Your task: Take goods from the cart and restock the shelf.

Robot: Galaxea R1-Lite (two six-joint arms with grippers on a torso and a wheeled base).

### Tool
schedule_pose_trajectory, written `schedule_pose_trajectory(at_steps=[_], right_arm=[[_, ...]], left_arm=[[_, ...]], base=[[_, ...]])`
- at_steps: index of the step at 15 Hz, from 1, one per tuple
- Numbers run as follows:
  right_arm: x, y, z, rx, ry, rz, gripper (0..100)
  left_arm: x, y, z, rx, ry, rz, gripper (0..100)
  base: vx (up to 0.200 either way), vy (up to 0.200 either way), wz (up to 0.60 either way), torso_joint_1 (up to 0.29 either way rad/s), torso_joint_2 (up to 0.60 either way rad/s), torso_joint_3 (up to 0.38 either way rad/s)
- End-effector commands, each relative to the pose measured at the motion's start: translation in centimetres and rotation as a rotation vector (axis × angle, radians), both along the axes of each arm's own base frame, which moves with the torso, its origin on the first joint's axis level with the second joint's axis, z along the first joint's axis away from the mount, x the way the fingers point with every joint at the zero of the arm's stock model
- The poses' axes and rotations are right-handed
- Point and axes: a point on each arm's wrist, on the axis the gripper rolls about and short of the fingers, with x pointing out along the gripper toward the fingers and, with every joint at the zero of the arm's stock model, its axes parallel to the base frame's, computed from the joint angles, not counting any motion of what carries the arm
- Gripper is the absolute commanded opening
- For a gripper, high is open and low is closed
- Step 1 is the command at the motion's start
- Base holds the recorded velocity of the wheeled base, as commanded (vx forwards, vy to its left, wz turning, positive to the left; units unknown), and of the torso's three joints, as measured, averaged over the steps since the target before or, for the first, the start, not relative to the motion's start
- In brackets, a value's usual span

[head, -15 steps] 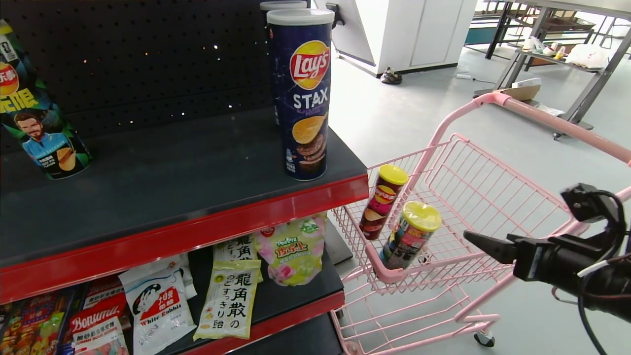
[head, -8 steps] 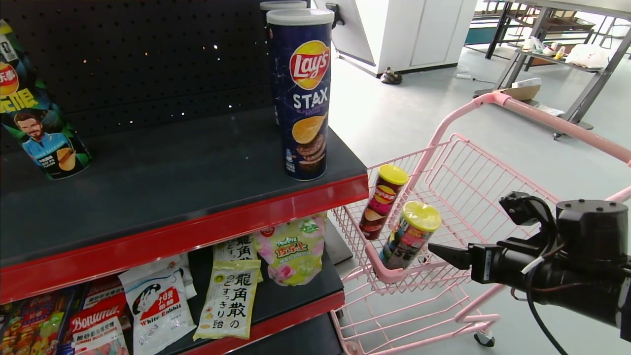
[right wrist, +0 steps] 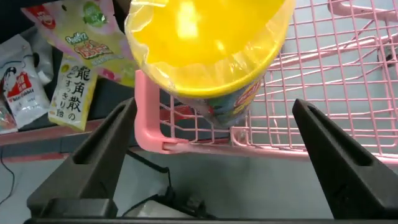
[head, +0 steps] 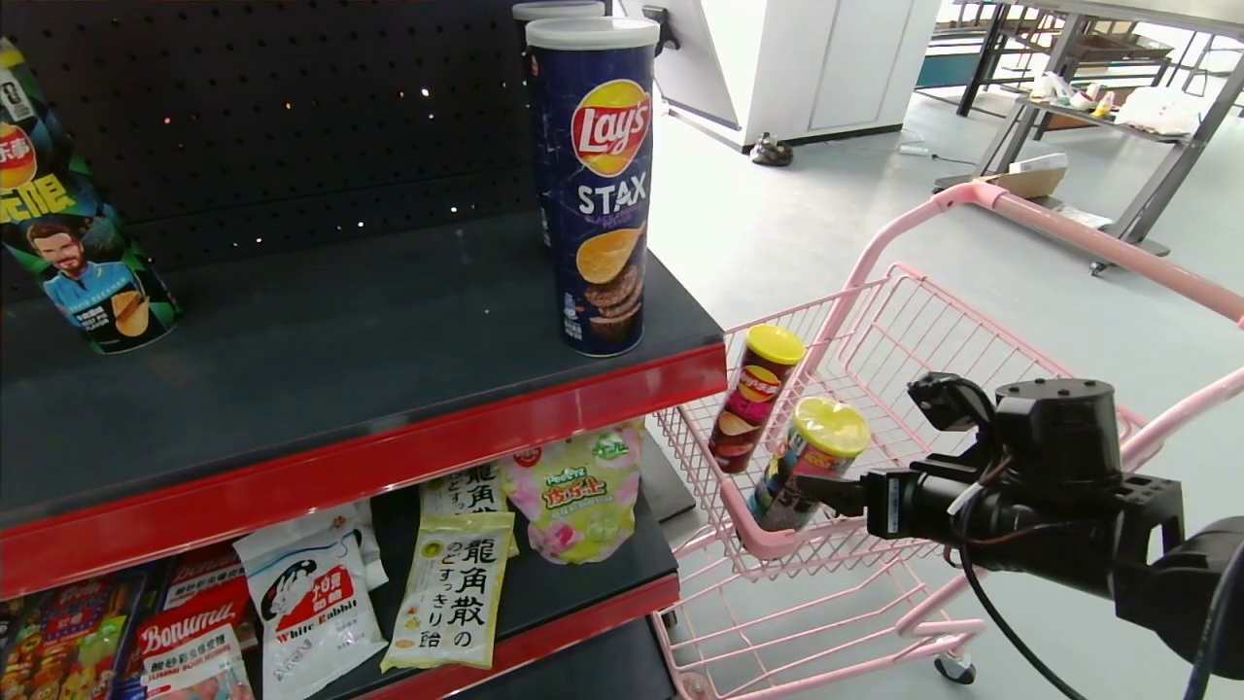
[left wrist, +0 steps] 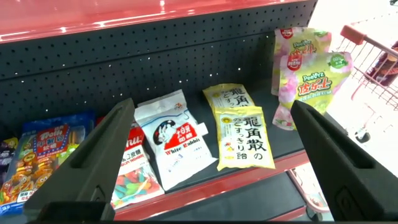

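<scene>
The right gripper (head: 826, 491) stands wide open, holding nothing, its tips level with the yellow-lidded can (head: 809, 465). In the right wrist view the lid sits in the gap between the fingers (right wrist: 109, 146), just beyond the tips and not gripped. That can leans in the cart (head: 923, 350) corner, with a red can (head: 753, 399) at its 11 o'clock. The left gripper (left wrist: 211, 106) is also spread wide and empty, facing the snack bags (left wrist: 242, 134) on the lower shelf (left wrist: 205, 186).

Open shelf top (head: 340, 360) between green can (head: 83, 253) and blue can (head: 598, 214), pink cart rim (head: 768, 546) in front of yellow-lidded can (head: 812, 457)
</scene>
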Motion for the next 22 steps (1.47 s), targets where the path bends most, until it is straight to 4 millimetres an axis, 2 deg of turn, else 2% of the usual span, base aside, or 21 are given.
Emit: schedule_pose_trajectory(at_steps=[1, 7, 13, 14, 15, 20, 21, 22], right_arm=[[1.3, 0.6, -1.1, -0.010, 0.024, 0.002, 100], [4.2, 1.6, -4.0, -0.008, -0.050, -0.027, 100], [6.3, 2.2, -3.9, -0.004, -0.104, -0.057, 100], [6.7, 2.2, -4.0, -0.018, -0.116, -0.090, 0], [7.1, 2.3, -4.1, -0.019, -0.132, -0.105, 0], [6.5, 2.0, -3.8, -0.019, -0.136, -0.113, 0], [6.2, 1.8, -3.4, -0.021, -0.143, -0.116, 0], [4.9, 1.3, -1.9, -0.031, -0.169, -0.127, 0]], left_arm=[[0.0, 0.0, 0.0, 0.000, 0.001, 0.000, 100], [0.0, 0.0, 0.0, 0.000, 0.001, 0.000, 100], [0.0, 0.0, 0.0, 0.000, 0.001, 0.000, 100], [0.0, 0.0, 0.0, 0.000, 0.001, 0.000, 100], [0.0, 0.0, 0.0, 0.000, 0.001, 0.000, 100], [0.0, 0.0, 0.0, 0.000, 0.001, 0.000, 100], [0.0, 0.0, 0.0, 0.000, 0.001, 0.000, 100], [0.0, 0.0, 0.0, 0.000, 0.001, 0.000, 100]], base=[[0.000, 0.000, 0.00, 0.000, 0.00, 0.000], [0.000, 0.000, 0.00, 0.000, 0.00, 0.000], [0.000, 0.000, 0.00, 0.000, 0.00, 0.000], [0.000, 0.000, 0.00, 0.000, 0.00, 0.000], [0.000, 0.000, 0.00, 0.000, 0.00, 0.000], [0.000, 0.000, 0.00, 0.000, 0.00, 0.000], [0.000, 0.000, 0.00, 0.000, 0.00, 0.000], [0.000, 0.000, 0.00, 0.000, 0.00, 0.000]])
